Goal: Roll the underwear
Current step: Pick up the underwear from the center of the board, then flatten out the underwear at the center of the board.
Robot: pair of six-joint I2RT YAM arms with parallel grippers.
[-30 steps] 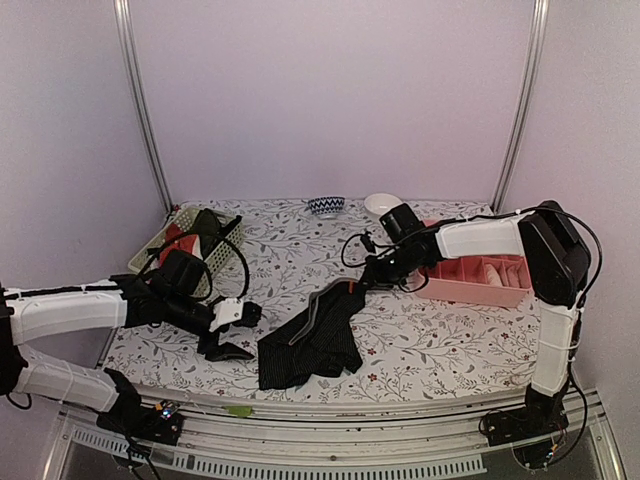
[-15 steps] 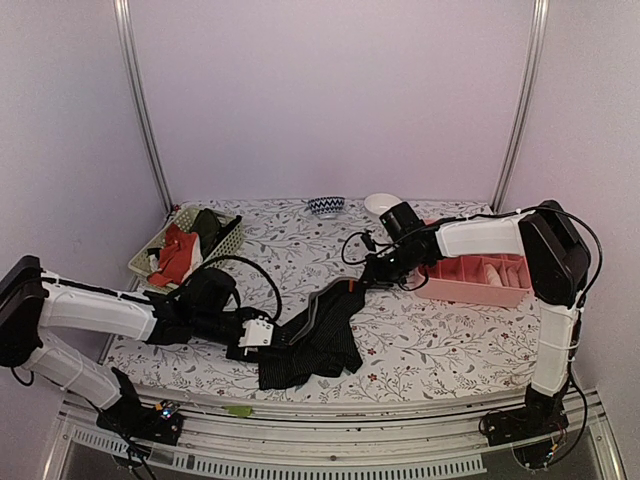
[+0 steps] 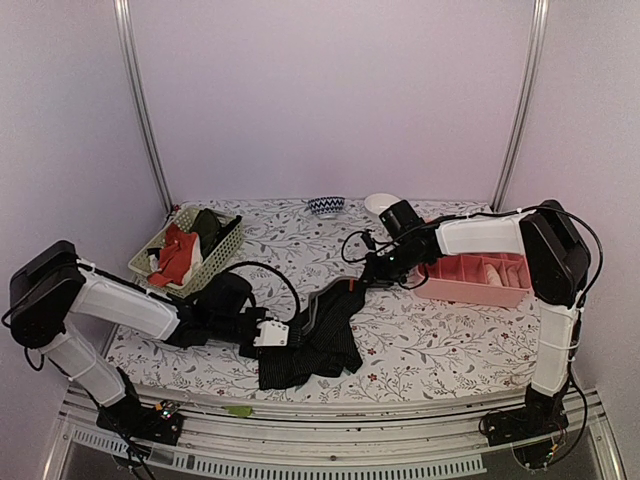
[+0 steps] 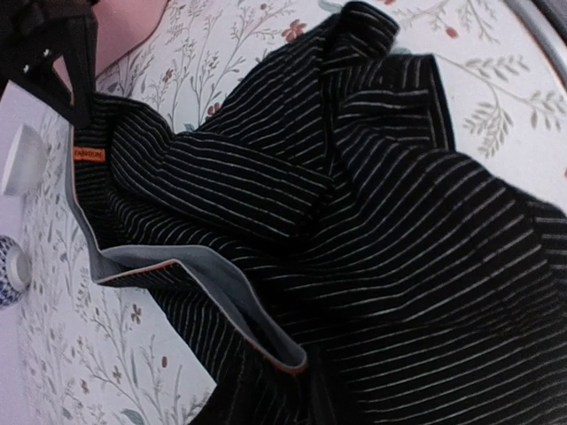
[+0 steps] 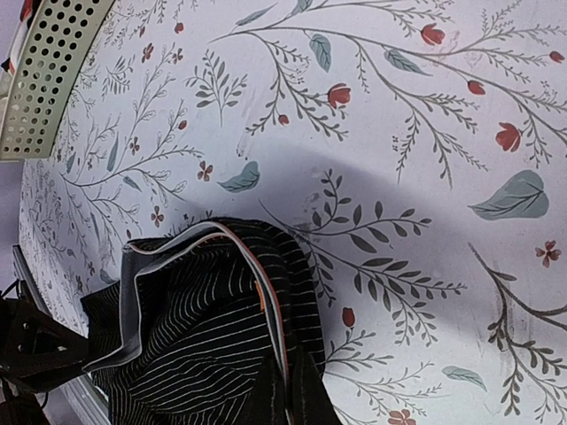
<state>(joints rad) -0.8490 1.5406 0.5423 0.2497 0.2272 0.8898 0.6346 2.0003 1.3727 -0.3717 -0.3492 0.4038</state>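
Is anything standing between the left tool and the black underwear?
No, nothing visible stands between them. The left tool is right at the left edge of the black underwear; the green basket lies farther back, off that path.

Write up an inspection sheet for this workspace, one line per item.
Surface: flowered table cover, flat, no spills seen.
Job's things: black underwear rumpled mid-table, far corner lifted; red-orange underwear in the green basket.
Clutter: pink tray at right; patterned bowl and white bowl at the back.
Hands: right hand pinched shut on the black underwear's far corner; left hand at its near-left edge, grip not visible.
Cables: black cable arcs over the left wrist; second cable loops by the right wrist.
Surroundings: plain pale walls, metal posts at both back corners.
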